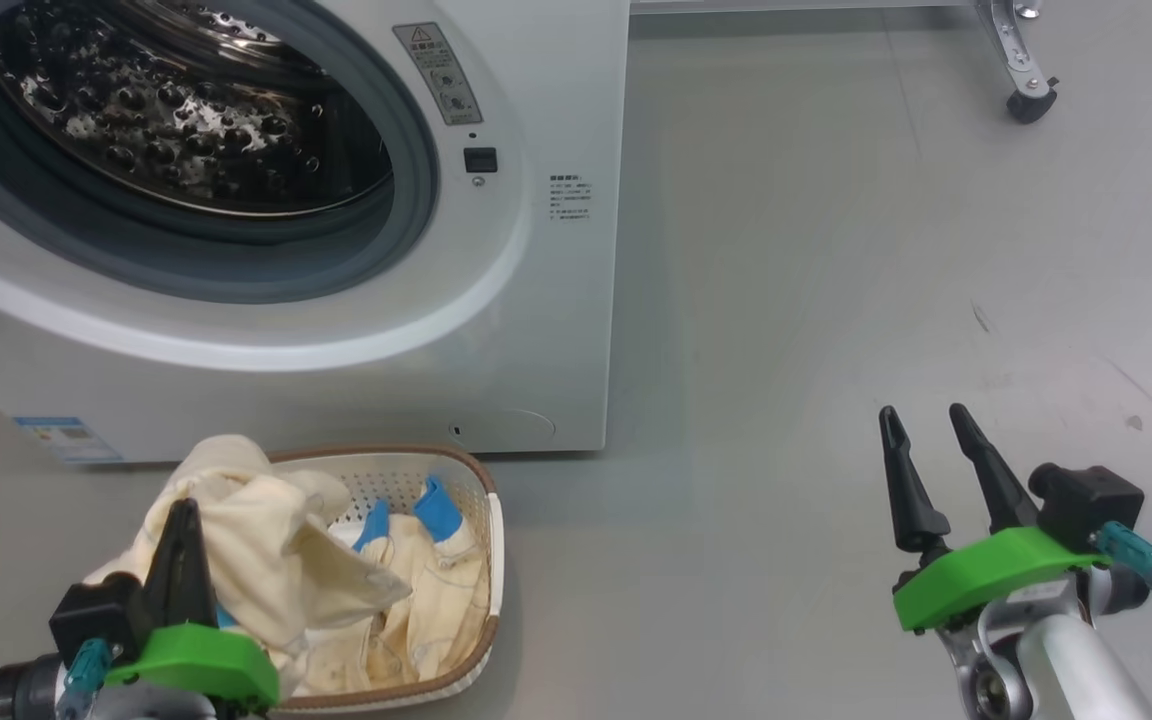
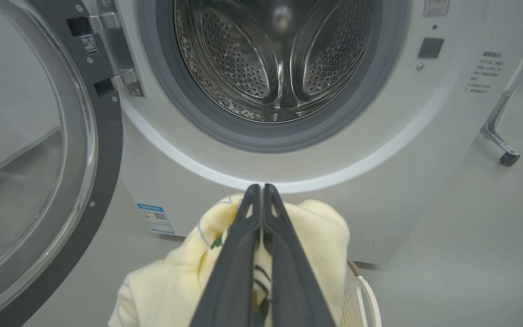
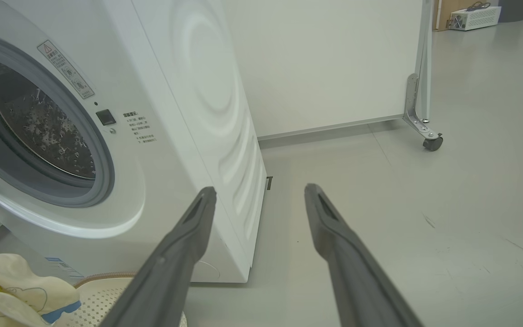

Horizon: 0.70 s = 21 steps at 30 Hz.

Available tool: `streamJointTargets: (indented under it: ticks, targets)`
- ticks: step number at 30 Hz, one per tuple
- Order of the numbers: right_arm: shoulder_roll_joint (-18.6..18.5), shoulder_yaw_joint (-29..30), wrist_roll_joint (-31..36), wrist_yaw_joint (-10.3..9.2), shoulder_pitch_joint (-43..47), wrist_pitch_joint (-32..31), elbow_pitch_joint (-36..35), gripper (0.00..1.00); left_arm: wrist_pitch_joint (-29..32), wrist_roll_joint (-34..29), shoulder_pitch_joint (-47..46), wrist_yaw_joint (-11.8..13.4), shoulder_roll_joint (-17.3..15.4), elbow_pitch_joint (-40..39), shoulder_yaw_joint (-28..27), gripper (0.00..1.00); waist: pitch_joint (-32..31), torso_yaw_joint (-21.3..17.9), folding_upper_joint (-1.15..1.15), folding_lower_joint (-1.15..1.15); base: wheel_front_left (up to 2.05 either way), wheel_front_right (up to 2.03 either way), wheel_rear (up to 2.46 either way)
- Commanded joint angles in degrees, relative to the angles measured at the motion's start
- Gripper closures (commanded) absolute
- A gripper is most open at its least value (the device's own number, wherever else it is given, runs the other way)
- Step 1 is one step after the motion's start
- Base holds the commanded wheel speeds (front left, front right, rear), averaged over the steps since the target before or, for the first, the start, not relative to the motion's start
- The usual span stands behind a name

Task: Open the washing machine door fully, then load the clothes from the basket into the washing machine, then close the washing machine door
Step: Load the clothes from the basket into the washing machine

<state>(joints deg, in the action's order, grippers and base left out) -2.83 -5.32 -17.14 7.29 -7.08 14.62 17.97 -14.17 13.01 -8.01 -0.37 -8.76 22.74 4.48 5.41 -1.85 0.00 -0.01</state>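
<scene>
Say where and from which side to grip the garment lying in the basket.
Probably the raised blue cuffs of the garment, from above through the basket's open top. They stick up from the slumped cloth; the walls bar the sides, and the left gripper's held piece covers the left half.

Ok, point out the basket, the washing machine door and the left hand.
basket (image 1: 391, 487): head view, perforated back wall.
washing machine door (image 2: 107, 172): left wrist view, black rim.
left hand (image 2: 260, 190): left wrist view, between its fingertips, shut on the clothes (image 2: 166, 281).
</scene>
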Motion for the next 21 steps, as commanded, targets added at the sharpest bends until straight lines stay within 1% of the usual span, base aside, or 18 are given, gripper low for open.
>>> streamJointTargets:
  ticks: [1, 9, 13, 18, 21]
  targets:
    - [-0.07, -0.86, -0.31, 0.20, -0.92, 0.38, -1.47, 0.00, -0.83, -0.28, -1.26, -0.63, -0.57, -2.62, -2.74, 1.00, -0.24, 0.09, 0.00, 0.01, 0.00, 0.00, 0.00]
    - [-0.06, -1.15, -0.64, 0.20, -1.00, 0.38, -1.91, 0.00, -0.83, -0.95, -1.29, -2.27, 0.91, -5.73, -5.02, 1.00, 0.46, 0.08, 0.00, 0.01, 0.00, 0.00, 0.00]
    - [-0.06, -1.34, -0.54, 0.20, -1.18, 0.38, -2.21, 0.00, -0.83, -1.51, -1.94, -2.90, 1.10, -7.58, -5.99, 1.00, 1.57, -0.22, 0.00, 0.01, 0.00, 0.00, 0.00]
    - [-0.06, -1.53, -0.36, 0.20, -1.97, 0.38, -2.48, 0.00, -0.83, -2.47, -4.36, -3.69, 0.89, -9.30, -7.29, 1.00, 4.24, -1.02, 0.00, 0.01, 0.00, 0.00, 0.00]
    - [-0.05, -1.58, -0.31, 0.20, -2.92, 0.38, -2.75, 0.00, -0.83, -2.61, -7.65, -4.30, 0.55, -10.63, -8.61, 1.00, 6.84, -1.81, 0.00, 0.01, 0.00, 0.00, 0.00]
